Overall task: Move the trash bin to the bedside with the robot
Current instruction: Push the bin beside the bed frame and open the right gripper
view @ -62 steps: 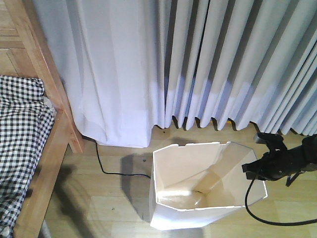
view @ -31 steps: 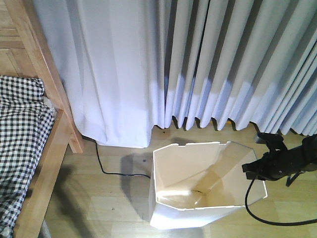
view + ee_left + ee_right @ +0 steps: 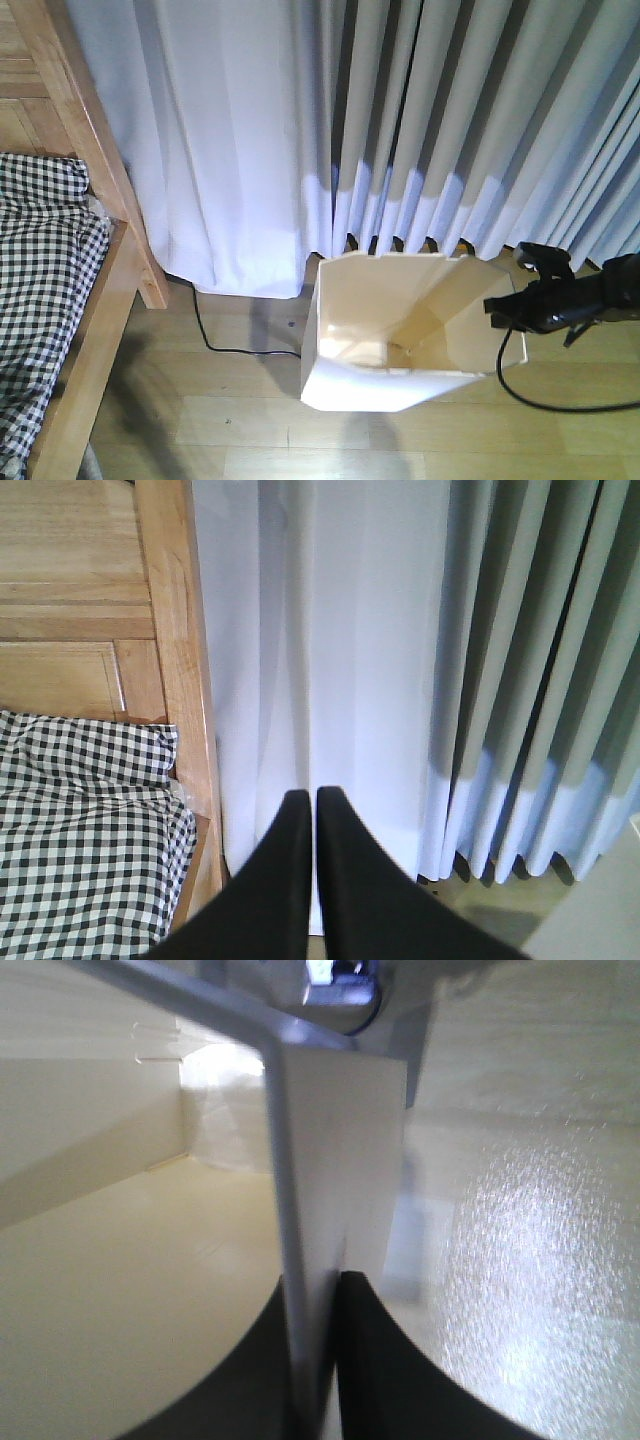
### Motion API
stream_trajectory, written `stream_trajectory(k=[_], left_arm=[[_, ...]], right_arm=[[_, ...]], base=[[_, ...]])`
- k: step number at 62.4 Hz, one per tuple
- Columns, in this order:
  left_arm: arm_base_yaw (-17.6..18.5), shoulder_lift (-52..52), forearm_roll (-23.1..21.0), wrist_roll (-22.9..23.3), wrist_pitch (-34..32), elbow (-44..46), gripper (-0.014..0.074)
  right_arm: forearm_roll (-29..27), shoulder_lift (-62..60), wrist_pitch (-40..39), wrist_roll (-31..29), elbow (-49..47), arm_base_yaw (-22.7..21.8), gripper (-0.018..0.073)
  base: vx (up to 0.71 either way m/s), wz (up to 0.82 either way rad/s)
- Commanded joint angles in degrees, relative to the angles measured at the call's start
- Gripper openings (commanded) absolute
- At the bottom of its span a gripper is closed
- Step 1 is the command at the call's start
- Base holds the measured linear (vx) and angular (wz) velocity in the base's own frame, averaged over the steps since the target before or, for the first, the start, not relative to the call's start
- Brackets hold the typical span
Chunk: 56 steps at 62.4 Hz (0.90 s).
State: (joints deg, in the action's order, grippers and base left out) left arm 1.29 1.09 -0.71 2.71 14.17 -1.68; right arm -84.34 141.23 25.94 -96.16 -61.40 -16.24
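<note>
Left of the light brown wooden bed post [image 3: 95, 150] lies the black-and-white gingham bedding [image 3: 40, 260], the bedside this task aims for. Just right of that post, before the pale pleated curtain [image 3: 230, 150], the slim black left gripper [image 3: 310, 798] hangs with its tips pressed together, holding nothing. Farther right of the post, a thin black cable [image 3: 240, 351] runs over the wooden plank floor [image 3: 200, 420]. Well apart from the post, beyond the cable, stands the white thin-walled plastic trash bin [image 3: 360, 385], cream inside, close against the curtain's hem. On the bin's side away from the post, the black right gripper [image 3: 497, 306] is clamped on the rim. Its wrist view shows the thin wall pinched between the two fingers [image 3: 385, 1360], which are narrowed to the wall's thickness.

I judge the moving step to be in hand: the bin is gripped but not yet at the bedside. The next move calls for drawing it toward the post, with a firm pinch so the flexible wall does not slip, and with care crossing the cable.
</note>
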Motion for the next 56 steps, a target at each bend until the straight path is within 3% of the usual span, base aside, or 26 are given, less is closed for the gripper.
stream_trajectory(k=[1, 31, 56], left_arm=[[0.32, 0.57, -0.23, 0.50, -4.17, -1.66, -0.0006], [0.32, 0.57, -0.23, 0.50, -4.17, -1.66, -0.0006], [0.32, 0.57, -0.23, 0.50, -4.17, -1.66, -0.0006]], right_arm=[[-3.87, -1.00, 8.92, 4.27, -4.76, -0.13, -0.0006], [-4.57, 14.45, 6.56, 7.16, -17.71, 0.53, -0.0006], [-7.43, 26.02, 4.57, 7.98, -28.80, 7.63, -0.0003]], base=[[0.00, 0.00], [0.00, 0.00], [0.00, 0.00]])
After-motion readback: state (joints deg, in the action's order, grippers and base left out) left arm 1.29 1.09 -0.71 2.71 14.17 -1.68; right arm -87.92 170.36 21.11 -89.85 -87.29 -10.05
